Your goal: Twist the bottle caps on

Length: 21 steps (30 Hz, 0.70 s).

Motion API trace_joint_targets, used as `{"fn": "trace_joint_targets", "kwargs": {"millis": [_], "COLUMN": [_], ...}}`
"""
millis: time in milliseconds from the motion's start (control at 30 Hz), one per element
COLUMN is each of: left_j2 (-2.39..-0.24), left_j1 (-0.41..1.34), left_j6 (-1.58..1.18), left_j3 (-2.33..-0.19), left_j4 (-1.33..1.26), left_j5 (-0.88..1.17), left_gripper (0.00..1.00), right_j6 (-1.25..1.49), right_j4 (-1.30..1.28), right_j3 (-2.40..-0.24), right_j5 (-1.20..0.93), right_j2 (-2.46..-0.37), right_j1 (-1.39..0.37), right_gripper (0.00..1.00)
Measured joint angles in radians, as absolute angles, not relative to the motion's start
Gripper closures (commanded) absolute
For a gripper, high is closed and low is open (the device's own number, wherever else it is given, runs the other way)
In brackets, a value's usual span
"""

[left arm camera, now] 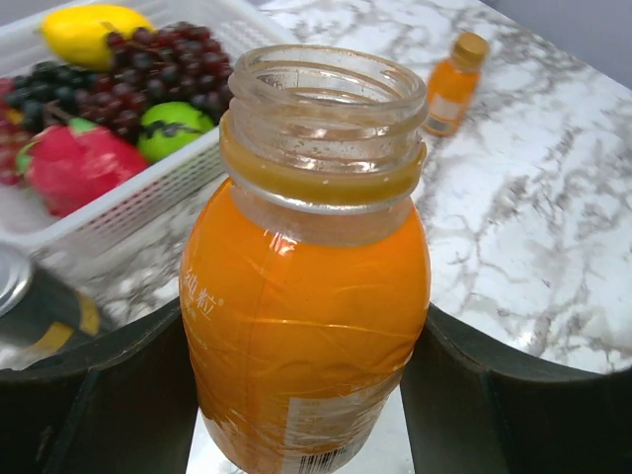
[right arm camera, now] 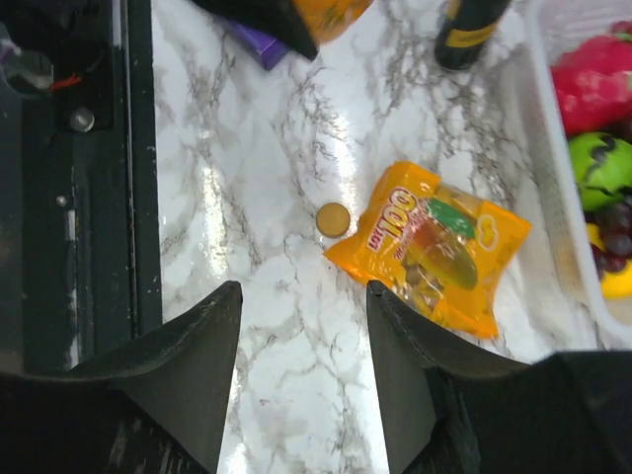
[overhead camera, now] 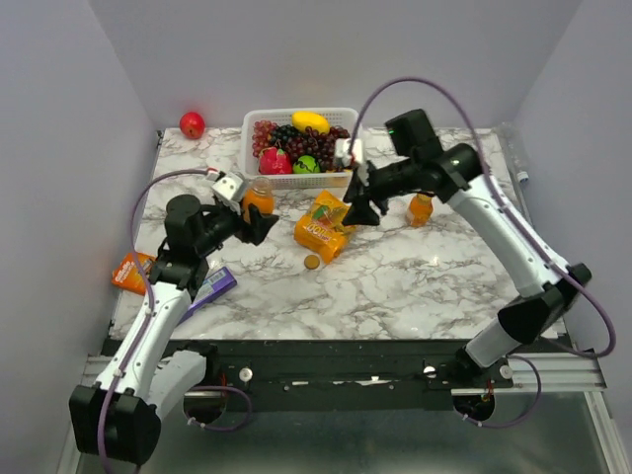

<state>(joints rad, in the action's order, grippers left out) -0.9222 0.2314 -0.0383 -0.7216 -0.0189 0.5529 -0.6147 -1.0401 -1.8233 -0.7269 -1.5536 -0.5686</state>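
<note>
1. Left end effector [overhead camera: 259,219] clamps the uncapped bottle [left arm camera: 306,296] at its belly; the thin, slick plastic probably dents.
2. Right end effector [right arm camera: 301,296] gapes empty; the light, stiff cap [right arm camera: 333,219] lies on the table [right arm camera: 276,118] just ahead; pinch its rim.

Rear centre of the surface [overhead camera: 395,286]: basket [overhead camera: 249,148]. Before it, pouch [overhead camera: 323,225], with loose cap [overhead camera: 312,262] just before it. Uncapped bottle [overhead camera: 258,200] left of pouch, capped bottle [overhead camera: 421,208] right. Apple [overhead camera: 192,124] rear left.

The bottle [left arm camera: 306,296] runs off below; the blurred can [left arm camera: 39,321] (silver-topped, seemingly) is cropped.
</note>
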Motion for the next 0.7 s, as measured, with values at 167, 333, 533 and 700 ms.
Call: {"fn": "trace_joint_targets", "kwargs": {"millis": [167,333,533,700], "left_j2": [-0.834,-0.754,-0.715,-0.704], "left_j1": [0.057,-0.108,-0.193,-0.208], "left_j6": [-0.122,-0.205,-0.264,-0.278], "left_j3": [-0.714,-0.714,-0.714,-0.714], "left_j4": [-0.018,-0.018,0.001,0.035], "left_j5": [0.539,0.517,0.501,0.502], "left_gripper": [1.0,1.0,1.0,1.0], "right_j6": [-0.752,-0.897,-1.047,-1.128], "right_j4": [-1.022,-1.001,-0.918,-0.873], "right_j3": [-1.793,-1.792,-1.714,-1.702], "right_j5": [-0.633,-0.577,-0.516,-0.471], "right_j2": [-1.72,-1.906,-1.991,-2.039], "right_j1": [-0.721,-0.799,-0.802,-0.802], "right_gripper": [0.39,0.32,0.31,0.31]}}
